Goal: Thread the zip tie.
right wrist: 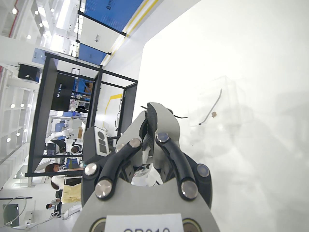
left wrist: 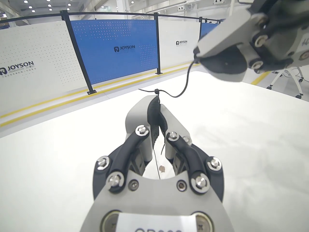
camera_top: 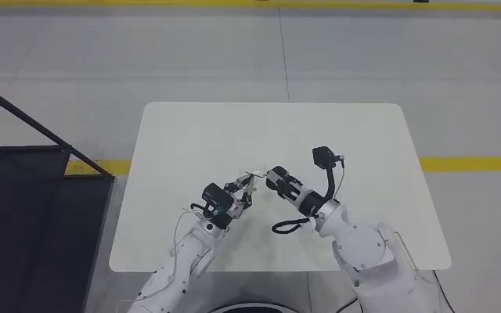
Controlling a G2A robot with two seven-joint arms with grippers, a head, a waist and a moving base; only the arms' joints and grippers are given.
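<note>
A thin black plastic zip tie (left wrist: 184, 86) hangs between both pincers, above the white tabletop (camera_top: 352, 141) at mid-frame. The left pincer (left wrist: 156, 103) is clenched on it just below its head, and the right pincer (right wrist: 150, 109) is clenched on the other end.

You lose the zip tie (left wrist: 179, 92) where it slips between the closed pads of the left gripper (left wrist: 157, 111). Its far end vanishes into the pinched tips of the right gripper (left wrist: 198, 55), itself cut off at the view's corner. From above you cannot tell whether its tail passes through the head.
</note>
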